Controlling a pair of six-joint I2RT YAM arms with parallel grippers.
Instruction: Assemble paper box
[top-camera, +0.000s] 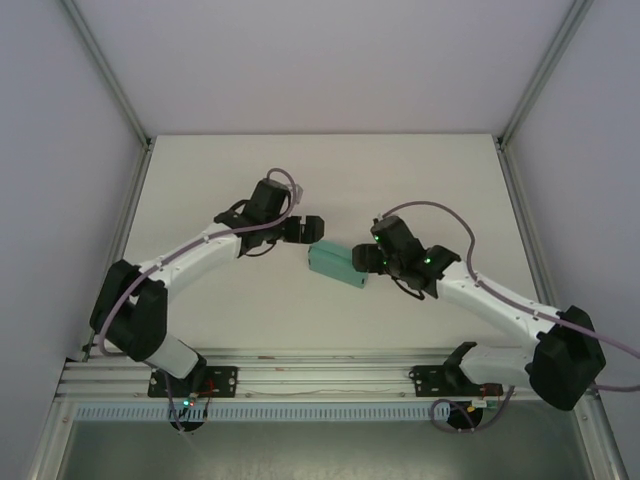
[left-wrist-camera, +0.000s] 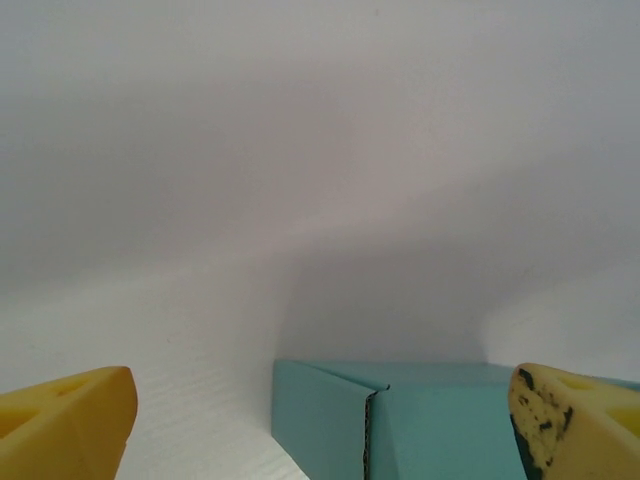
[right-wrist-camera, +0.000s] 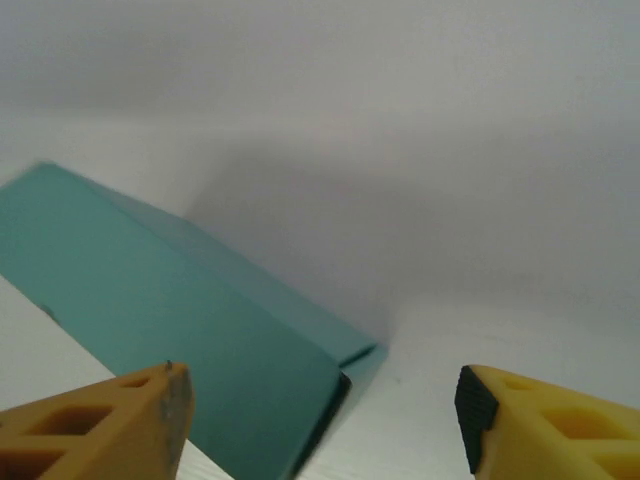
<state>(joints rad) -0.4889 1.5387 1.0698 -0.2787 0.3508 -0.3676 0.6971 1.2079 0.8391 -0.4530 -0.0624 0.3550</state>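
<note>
Box (top-camera: 337, 265): a small, flat teal carton, folded up into shape, lying on the white table (top-camera: 250, 170) about midway between the two arms, its long side running slantwise from upper left to lower right in the top view.

Left gripper (top-camera: 311, 232) sits just beside the box's upper-left end. From the left wrist its yellow fingers (left-wrist-camera: 65, 420) are spread wide, one at each lower corner of the view. The box (left-wrist-camera: 440, 420) lies ahead of them, nearer the right finger, which overlaps it in the picture. The left finger stands well clear of the card, so nothing is pinched. Whether the right finger touches the box I cannot tell.

Right gripper (top-camera: 362, 262) is at the box's lower-right end. From the right wrist its fingers (right-wrist-camera: 100, 430) are also parted. The box (right-wrist-camera: 150, 290) slants across the left half of that view, behind the left finger, while the other finger has bare table before it. No grip shows here either, and contact with the left finger cannot be judged.

A dark slit shows at a fold on the box in both wrist views, where an end flap meets the side. The inside is hidden, so what it holds, if anything, cannot be told.
</note>
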